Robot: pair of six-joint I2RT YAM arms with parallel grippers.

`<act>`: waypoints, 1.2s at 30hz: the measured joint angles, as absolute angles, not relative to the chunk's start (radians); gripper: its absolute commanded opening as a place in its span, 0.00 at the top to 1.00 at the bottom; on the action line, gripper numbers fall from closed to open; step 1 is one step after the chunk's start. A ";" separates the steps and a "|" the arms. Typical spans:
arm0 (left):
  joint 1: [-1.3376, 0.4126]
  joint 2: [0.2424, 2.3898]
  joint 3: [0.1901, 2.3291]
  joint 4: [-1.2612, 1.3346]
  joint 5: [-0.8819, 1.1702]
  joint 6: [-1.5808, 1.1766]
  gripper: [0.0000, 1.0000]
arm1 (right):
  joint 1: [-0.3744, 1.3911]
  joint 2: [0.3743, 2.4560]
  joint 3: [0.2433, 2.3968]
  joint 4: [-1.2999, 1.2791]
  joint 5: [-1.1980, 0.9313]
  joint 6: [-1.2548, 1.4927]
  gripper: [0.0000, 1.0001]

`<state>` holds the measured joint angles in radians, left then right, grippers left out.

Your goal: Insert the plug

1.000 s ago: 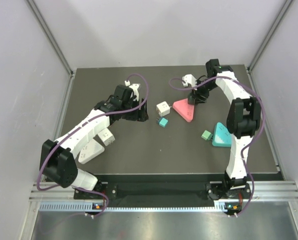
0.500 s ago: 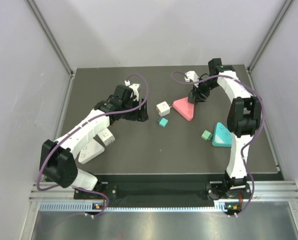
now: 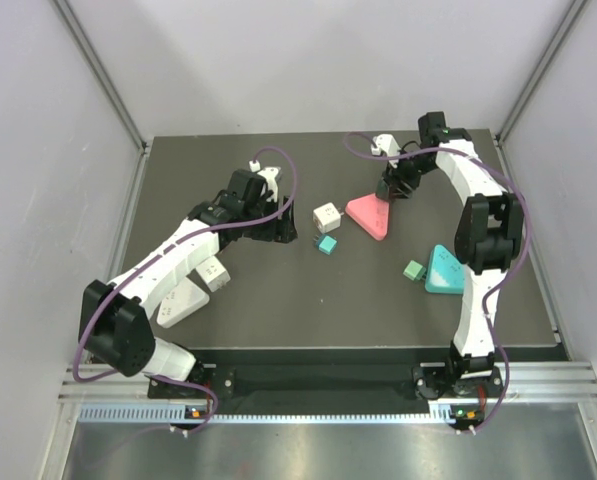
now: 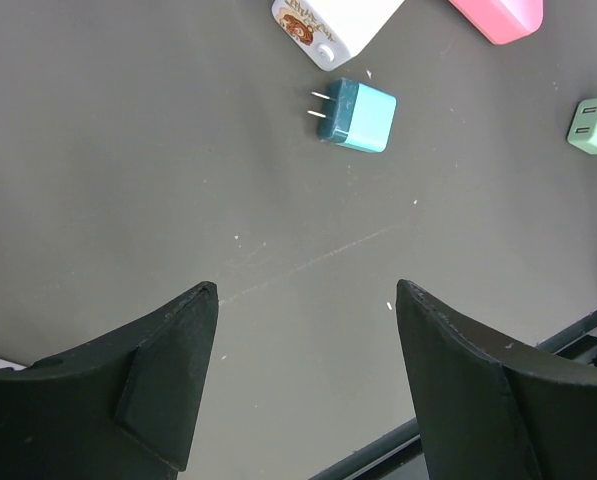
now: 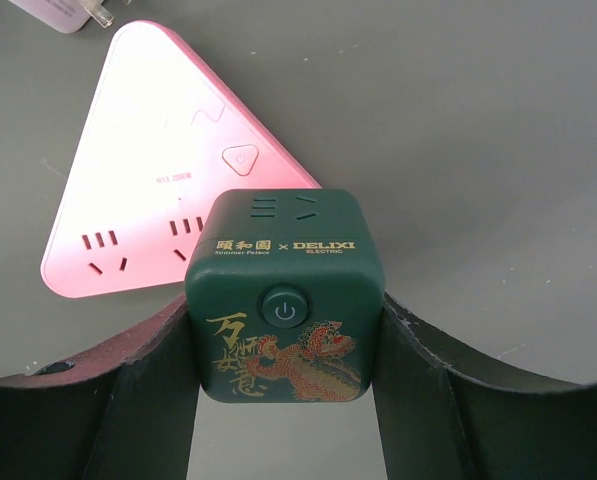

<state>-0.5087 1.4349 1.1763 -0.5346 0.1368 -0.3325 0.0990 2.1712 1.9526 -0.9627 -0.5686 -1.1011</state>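
The right gripper (image 5: 283, 365) clamps the dark green cube plug (image 5: 283, 300), which overlaps the far right corner of the pink socket strip (image 5: 168, 170). Its prongs are hidden, so it likely pays to square it over one socket row and press straight down. The left gripper (image 4: 304, 320) gapes wide, empty.
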 measured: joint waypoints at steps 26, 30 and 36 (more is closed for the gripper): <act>-0.508 1.435 1.176 -0.535 0.137 -0.329 0.23 | 0.099 2.204 1.978 -0.980 -0.593 -1.105 1.00; -0.508 1.435 1.176 -0.535 0.137 -0.329 0.23 | 0.099 2.204 1.979 -0.990 -0.600 -1.107 1.00; -0.508 1.435 1.176 -0.535 0.137 -0.328 0.23 | 0.098 2.204 1.987 -0.994 -0.607 -1.108 1.00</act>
